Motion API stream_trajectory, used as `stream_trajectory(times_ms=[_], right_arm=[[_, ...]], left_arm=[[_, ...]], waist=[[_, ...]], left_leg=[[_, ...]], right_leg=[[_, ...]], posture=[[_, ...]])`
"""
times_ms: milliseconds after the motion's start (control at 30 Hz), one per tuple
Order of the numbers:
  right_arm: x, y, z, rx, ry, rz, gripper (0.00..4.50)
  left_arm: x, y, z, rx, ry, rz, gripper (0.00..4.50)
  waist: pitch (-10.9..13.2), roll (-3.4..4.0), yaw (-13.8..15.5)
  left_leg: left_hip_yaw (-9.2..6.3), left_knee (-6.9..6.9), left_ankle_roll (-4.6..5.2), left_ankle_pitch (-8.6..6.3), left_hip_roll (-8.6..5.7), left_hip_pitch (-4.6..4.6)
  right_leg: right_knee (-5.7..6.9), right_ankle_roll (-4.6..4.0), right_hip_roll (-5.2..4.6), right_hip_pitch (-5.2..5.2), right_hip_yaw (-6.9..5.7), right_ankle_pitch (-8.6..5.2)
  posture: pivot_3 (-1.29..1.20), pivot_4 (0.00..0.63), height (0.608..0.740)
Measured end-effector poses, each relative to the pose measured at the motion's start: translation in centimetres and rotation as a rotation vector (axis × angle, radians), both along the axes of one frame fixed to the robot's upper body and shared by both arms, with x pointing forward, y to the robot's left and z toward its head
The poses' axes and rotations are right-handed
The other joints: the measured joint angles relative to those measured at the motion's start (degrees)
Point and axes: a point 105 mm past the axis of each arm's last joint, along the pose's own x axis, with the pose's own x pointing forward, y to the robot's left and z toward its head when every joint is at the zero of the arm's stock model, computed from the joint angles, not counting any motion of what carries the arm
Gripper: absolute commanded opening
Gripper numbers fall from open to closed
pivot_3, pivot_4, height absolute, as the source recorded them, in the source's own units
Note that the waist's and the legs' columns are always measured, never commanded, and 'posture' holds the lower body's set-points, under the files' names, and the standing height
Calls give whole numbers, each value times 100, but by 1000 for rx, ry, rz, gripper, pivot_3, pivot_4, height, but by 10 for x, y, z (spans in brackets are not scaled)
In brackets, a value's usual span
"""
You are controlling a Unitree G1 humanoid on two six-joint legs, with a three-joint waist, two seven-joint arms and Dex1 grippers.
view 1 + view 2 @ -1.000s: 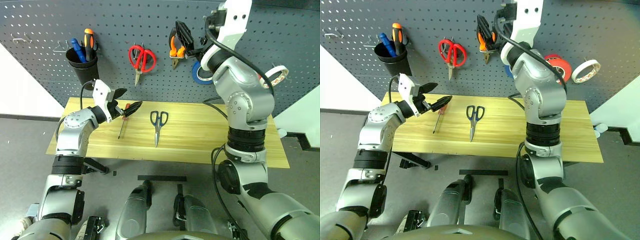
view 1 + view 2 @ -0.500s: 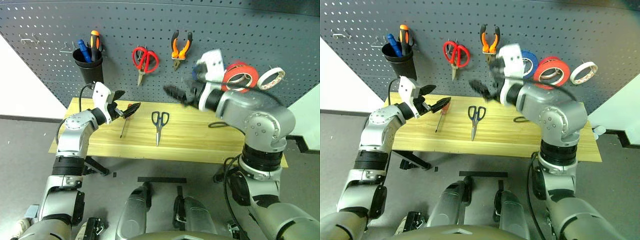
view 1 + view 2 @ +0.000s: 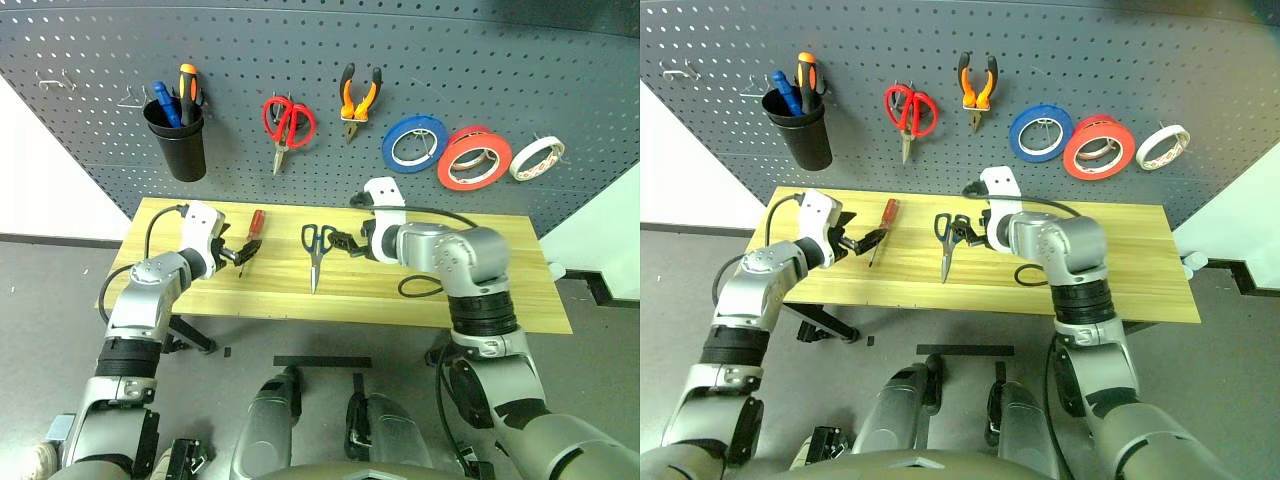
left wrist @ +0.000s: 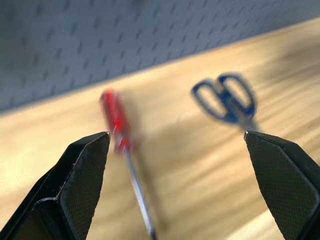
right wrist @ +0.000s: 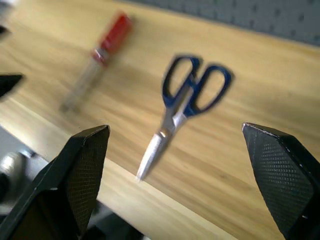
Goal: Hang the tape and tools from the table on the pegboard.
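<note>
Lying flat, dark-handled steel scissors [image 3: 316, 250]

Both arms reach out low in front of the robot. The left gripper [image 3: 238, 254] points forward and toward the right, tipped a little down, with its two black fingers spread wide apart. The right gripper [image 3: 342, 242] points toward the left and tips down more. Its fingers are spread wide too. Neither one holds anything.

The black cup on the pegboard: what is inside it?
In the black cup stand a blue-handled screwdriver and an orange-and-black-handled one. Their handles stick out above the rim; the shafts and tips, and anything else inside, are hidden by the cup's wall.
</note>
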Motion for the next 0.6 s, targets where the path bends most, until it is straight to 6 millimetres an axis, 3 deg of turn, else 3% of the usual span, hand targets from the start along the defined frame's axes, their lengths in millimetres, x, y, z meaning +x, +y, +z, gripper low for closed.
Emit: stream_trajectory(times_ms=[133,267,367,600], right_arm=[[-4,-20,-8,-60,-8,30,4469],[-19,-66,-10,-101,10,104,4469],[-31,-86,-8,-100,-25,222,4469],[-45,-88,27,-92,-297,607,4469]], left_arm=[[-4,-25,-12,-50,63,23,4500],[-5,-58,-22,-78,106,56,4500],[0,-81,-27,-50,122,87,4500],[21,-119,-33,30,146,119,4500]], waist=[[0,0,54],[1,0,41],[4,-1,27],[8,-4,-14]], left_leg=[[10,0,3,-2,0,-5],[15,0,16,-10,-1,-2],[15,7,27,-16,0,2],[13,79,54,-35,38,2]], right_leg=[[-10,-6,-14,2,-2,-3],[-52,18,-21,20,-2,13],[-59,21,-19,24,-2,16],[-63,45,23,49,-5,20]], posture=[[241,194,732],[226,208,732],[195,214,732],[153,214,732]])
